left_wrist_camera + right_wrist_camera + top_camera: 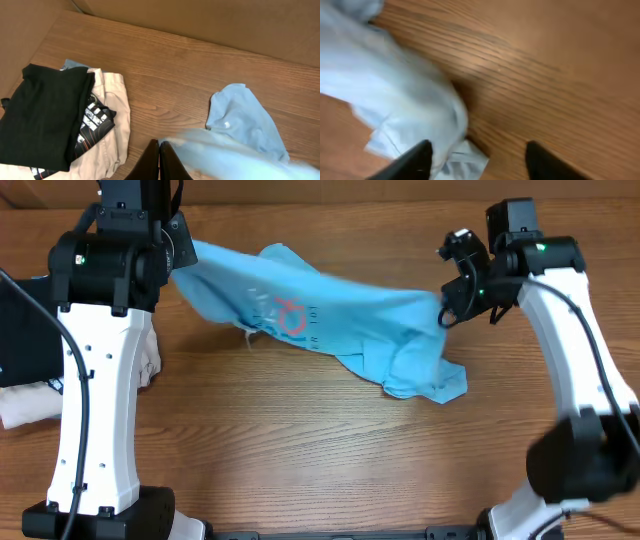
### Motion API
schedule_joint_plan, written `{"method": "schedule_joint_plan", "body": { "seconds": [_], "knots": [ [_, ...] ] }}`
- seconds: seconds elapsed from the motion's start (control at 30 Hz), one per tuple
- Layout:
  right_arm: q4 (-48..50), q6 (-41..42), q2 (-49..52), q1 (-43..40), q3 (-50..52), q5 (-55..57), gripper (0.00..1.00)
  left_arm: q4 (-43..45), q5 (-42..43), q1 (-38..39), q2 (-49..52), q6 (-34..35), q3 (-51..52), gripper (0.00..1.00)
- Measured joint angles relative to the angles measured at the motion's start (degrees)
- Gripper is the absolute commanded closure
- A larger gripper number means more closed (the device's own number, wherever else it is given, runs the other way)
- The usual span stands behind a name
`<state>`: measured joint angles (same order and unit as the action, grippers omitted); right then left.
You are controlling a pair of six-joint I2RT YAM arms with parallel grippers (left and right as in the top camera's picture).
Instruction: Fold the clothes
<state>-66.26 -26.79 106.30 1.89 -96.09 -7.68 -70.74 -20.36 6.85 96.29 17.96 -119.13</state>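
Black fingers of the left hand (pixel 159 148) are pressed together with no gap, and blurred blue cloth comes out right beside them, so I judge it is pinching an edge of the sky-blue T-shirt (pixel 330 320). The right hand (pixel 479 151) stands wide, cloth lying against one finger only, gripping nothing. From above, the T-shirt stretches across the far half of the table (pixel 300 450). Its left end is raised to the left hand, its middle shows the white and red lettering (pixel 285 310), and its right end is slumped in a crumpled heap just below the right hand. The step in hand looks like spreading the shirt flat before any fold. To do that well, the right hand should pick out a single layer at a hem or shoulder in the heap, not a bunch, and close firmly. Both hands should then draw apart until the cloth is taut without dragging, and lower together. The black garment (pixel 45 115) and the cream garment (pixel 112 100) lie stacked to the left, so the shirt is best laid toward the table's middle, well apart from them.
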Motion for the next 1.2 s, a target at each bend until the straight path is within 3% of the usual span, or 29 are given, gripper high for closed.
{"method": "schedule_joint_plan", "body": {
  "seconds": [0.27,0.5,0.7,0.9,1.2],
  "knots": [
    [-2.5,6.7,5.9,-0.6,0.9,-5.7,0.42,-0.7,0.0,0.0,0.0,0.0,0.0,0.95],
    [-4.2,8.2,5.8,7.7,0.9,-8.1,0.43,-0.7,0.0,0.0,0.0,0.0,0.0,0.94],
    [-3.4,7.0,5.8,16.2,1.5,-3.0,0.43,-0.6,0.0,0.0,0.0,-0.1,0.0,0.90],
    [1.7,6.1,5.8,19.7,7.0,0.7,0.50,-0.6,0.0,0.0,0.0,-0.2,0.0,0.91],
    [11.7,5.8,5.8,21.2,15.6,2.1,0.51,-0.6,0.0,0.0,0.0,-0.2,0.0,0.90]
  ]
}}
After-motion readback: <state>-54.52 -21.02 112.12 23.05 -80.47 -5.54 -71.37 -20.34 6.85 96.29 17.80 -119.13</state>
